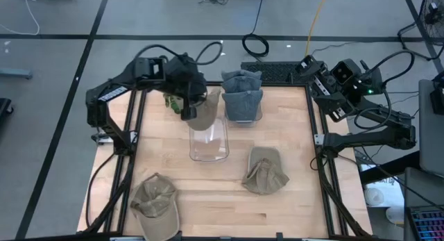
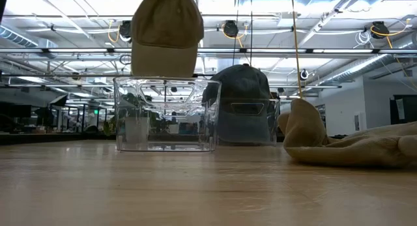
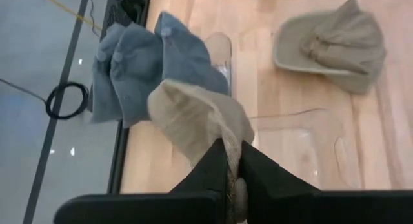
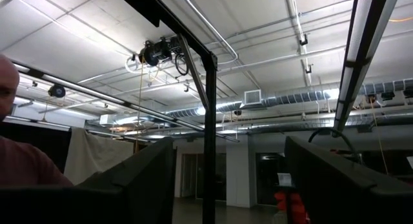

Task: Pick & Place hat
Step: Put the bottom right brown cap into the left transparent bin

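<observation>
Jaws of your left gripper (image 3: 232, 161) pinch the tan fabric cap (image 1: 202, 110), hanging over the clear plastic bin (image 1: 209, 142) near the desk's (image 1: 291, 206) far edge. Right gripper (image 4: 229, 179) parked off the far-right corner, jaws wide.

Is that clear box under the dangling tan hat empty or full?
Empty: the clear box shows only see-through walls, and the tan hat, pinched by the left gripper, hangs above it.
</observation>
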Controlling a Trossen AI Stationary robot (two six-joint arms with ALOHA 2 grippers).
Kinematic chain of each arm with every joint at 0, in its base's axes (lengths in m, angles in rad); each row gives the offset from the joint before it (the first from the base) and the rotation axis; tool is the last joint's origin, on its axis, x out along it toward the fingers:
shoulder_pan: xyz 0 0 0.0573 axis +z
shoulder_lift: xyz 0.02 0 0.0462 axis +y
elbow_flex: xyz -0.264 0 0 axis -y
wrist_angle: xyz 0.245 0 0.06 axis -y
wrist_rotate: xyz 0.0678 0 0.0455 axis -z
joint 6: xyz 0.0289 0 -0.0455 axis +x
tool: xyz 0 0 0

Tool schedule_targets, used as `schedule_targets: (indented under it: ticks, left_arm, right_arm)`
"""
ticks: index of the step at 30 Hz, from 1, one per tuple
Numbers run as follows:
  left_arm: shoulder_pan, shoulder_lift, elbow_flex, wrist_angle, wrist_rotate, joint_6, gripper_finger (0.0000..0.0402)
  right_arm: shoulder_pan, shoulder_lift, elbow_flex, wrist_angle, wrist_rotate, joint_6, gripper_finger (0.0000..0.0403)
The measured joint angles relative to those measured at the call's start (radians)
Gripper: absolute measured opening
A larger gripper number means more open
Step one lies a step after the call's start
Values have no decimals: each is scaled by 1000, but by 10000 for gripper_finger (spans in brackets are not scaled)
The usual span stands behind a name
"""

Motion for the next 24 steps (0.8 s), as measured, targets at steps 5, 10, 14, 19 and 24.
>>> schedule_targets:
  ticks: [5, 10, 14, 19, 24]
  left_arm:
    - [15, 42, 0, -23, -11, -1, 19]
    - [33, 61, -22, -8, -10, -26, 19]
    - [46, 59, -96, 51, -10, -53, 19]
    - [48, 42, -172, 140, 3, -41, 19]
    - [48, 45, -231, 200, 34, -57, 19]
  right_arm:
    - [0, 0, 0, 0, 0, 0, 283]
    - [0, 0, 0, 0, 0, 0, 283]
    - [0, 0, 0, -1, 0, 0, 283]
    - [0, 0, 0, -1, 0, 0, 283]
    - [0, -1, 0, -1, 0, 22, 283]
